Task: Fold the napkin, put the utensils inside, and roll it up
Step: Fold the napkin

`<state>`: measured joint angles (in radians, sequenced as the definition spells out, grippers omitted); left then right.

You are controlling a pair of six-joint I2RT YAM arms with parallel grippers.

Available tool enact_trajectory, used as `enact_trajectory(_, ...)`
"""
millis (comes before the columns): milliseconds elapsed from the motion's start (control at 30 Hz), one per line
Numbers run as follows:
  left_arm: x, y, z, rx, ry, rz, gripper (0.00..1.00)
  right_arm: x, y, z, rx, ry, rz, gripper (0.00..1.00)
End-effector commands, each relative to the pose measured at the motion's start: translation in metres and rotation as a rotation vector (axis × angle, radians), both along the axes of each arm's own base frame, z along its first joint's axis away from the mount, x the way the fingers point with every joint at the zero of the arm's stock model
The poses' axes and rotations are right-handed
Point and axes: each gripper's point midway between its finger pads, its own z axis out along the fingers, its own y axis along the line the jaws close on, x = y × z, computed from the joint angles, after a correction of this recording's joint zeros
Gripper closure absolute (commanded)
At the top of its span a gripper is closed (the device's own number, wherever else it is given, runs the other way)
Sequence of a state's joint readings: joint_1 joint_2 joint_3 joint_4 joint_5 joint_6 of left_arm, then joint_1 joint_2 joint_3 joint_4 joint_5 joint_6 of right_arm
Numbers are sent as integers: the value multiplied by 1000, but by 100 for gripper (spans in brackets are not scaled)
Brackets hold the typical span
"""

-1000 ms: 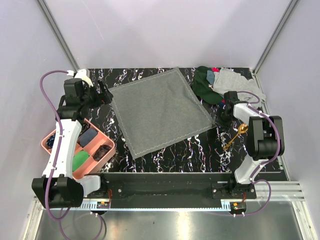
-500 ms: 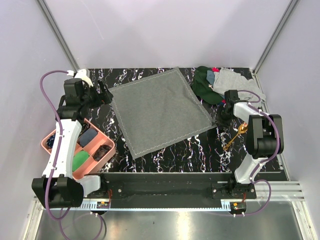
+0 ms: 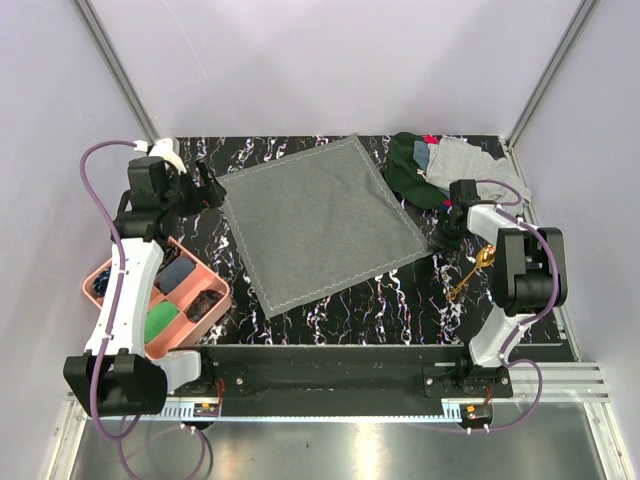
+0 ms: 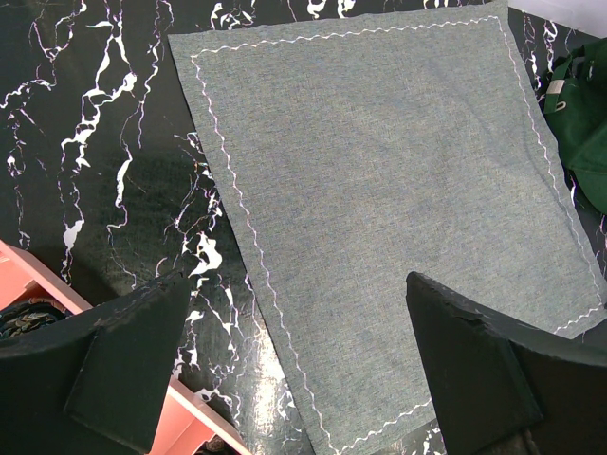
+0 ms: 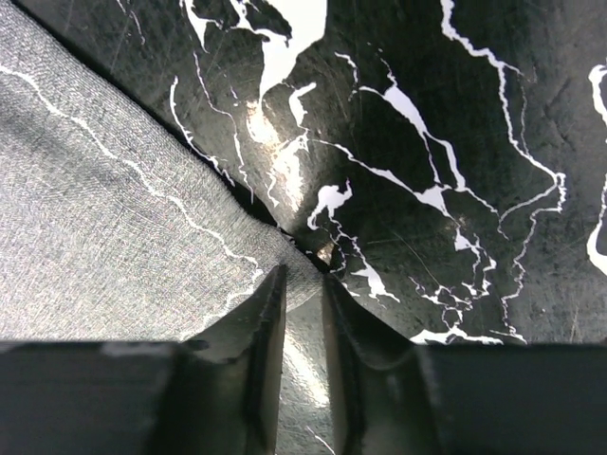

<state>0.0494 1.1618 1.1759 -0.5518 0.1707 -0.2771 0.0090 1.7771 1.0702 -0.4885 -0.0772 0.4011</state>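
Observation:
The grey napkin (image 3: 320, 220) lies flat and spread on the black marble table, one corner pointing right. My right gripper (image 3: 441, 237) is down at that right corner. In the right wrist view the jaws stand nearly together (image 5: 303, 277) with the tip of the napkin (image 5: 114, 218) between the fingertips. A gold spoon (image 3: 470, 275) lies on the table just right of that gripper. My left gripper (image 3: 212, 190) hovers open and empty above the napkin's left edge. In the left wrist view its fingers (image 4: 133, 351) straddle the napkin's (image 4: 379, 190) near corner.
A pink compartment tray (image 3: 222, 291) with dark and green items sits at the near left; its corner shows in the left wrist view (image 4: 194, 427). A heap of green, grey and blue cloths (image 3: 440, 160) lies at the back right, its green cloth (image 4: 583, 114) beside the napkin.
My right gripper has moved slightly at the napkin's right corner. The left arm, napkin and spoon have not moved.

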Motion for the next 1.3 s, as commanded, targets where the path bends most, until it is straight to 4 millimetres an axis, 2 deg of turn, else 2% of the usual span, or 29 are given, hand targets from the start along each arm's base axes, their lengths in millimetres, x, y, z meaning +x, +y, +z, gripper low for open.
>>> enact_trajectory(0, 4, 0, 28, 9, -82, -12, 1, -7, 4, -15, 24, 43, 36, 75)
enact_trajectory(133, 4, 0, 28, 10, -85, -10, 1, -8, 8, -11, 37, 32, 90, 87)
enact_trajectory(167, 4, 0, 27, 10, -82, -10, 1, -9, 9, -10, 42, 31, 98, 95)
enact_trajectory(233, 4, 0, 28, 10, -84, -10, 1, -9, 8, -5, 37, 20, 111, 100)
enact_trajectory(300, 3, 1, 29, 11, -87, -9, 1, -8, 9, 0, 40, 7, 119, 100)
enact_trajectory(400, 3, 1, 29, 11, -87, -8, 1, -2, 12, 19, 55, -41, 126, 100)
enact_trajectory(600, 3, 0, 29, 11, -87, -13, 1, 23, 19, 76, 79, -204, 128, 100)
enact_trajectory(667, 3, -1, 28, 8, -82, -15, 1, 35, 30, 91, 84, -246, 150, 100)
enact_trajectory(733, 4, -1, 27, 6, -83, -19, 1, 48, 42, 98, 85, -263, 170, 100)
enact_trajectory(800, 4, -2, 27, 4, -81, -21, 1, 56, 62, 99, 91, -268, 209, 100)
enact_trajectory(833, 4, -2, 27, 2, -81, -22, 1, 67, 70, 98, 96, -270, 219, 100)
enact_trajectory(900, 4, -3, 28, -2, -81, -27, 1, 75, 97, 97, 109, -270, 269, 100)
enact_trajectory(933, 4, -4, 27, -5, -79, -29, 1, 86, 111, 96, 118, -275, 285, 100)
enact_trajectory(1000, 4, -6, 27, -12, -77, -35, 1, 92, 142, 95, 139, -277, 334, 100)
enact_trajectory(1033, 4, -6, 26, -14, -74, -38, 1, 105, 157, 93, 153, -284, 350, 100)
enact_trajectory(1067, 4, -6, 26, -17, -74, -38, 1, 109, 169, 93, 162, -287, 365, 100)
enact_trajectory(1100, 4, -8, 25, -20, -73, -43, 1, 109, 191, 93, 181, -288, 396, 100)
enact_trajectory(1133, 4, -8, 26, -22, -74, -44, 1, 123, 207, 95, 197, -308, 413, 100)
enact_trajectory(1200, 4, -9, 25, -25, -71, -48, 1, 127, 240, 96, 224, -321, 448, 100)
enact_trajectory(1267, 4, -10, 24, -31, -68, -52, 1, 142, 268, 98, 256, -348, 473, 100)
